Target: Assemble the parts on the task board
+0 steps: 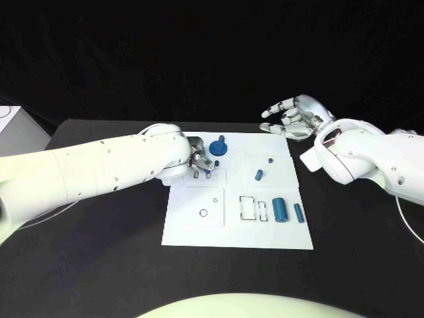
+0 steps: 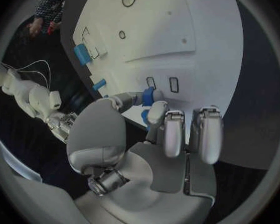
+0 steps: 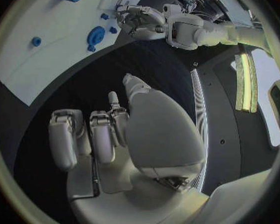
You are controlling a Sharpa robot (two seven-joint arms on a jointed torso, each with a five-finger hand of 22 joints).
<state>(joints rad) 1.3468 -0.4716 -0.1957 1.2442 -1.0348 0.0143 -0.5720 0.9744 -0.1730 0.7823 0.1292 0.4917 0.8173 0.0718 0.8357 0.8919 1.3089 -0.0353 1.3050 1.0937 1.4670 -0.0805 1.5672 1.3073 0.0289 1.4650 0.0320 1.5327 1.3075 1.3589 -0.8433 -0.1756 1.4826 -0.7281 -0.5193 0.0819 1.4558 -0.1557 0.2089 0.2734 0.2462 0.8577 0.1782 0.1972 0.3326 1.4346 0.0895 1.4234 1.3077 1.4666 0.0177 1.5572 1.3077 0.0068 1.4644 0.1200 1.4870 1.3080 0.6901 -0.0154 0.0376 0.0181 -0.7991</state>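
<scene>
The white task board (image 1: 233, 228) lies in the middle of the black table. My left hand (image 1: 201, 161) hovers over its far left part, just above two small rectangular slots (image 1: 201, 175). In the left wrist view that hand (image 2: 154, 152) pinches a small blue part (image 2: 150, 96) between thumb and a finger, close to the slots (image 2: 162, 83). A blue gear-shaped part (image 1: 218, 147) stands beside the hand. My right hand (image 1: 290, 118) hangs beyond the board's far edge, fingers apart and holding nothing (image 3: 115, 134).
On the board are a blue peg (image 1: 259, 175), a smaller blue stud (image 1: 269, 159), a blue cylinder (image 1: 280, 209) and a slim blue bar (image 1: 298, 212). A white box (image 1: 2, 129) stands at the table's far left. A thin cable (image 1: 415, 228) runs at the right.
</scene>
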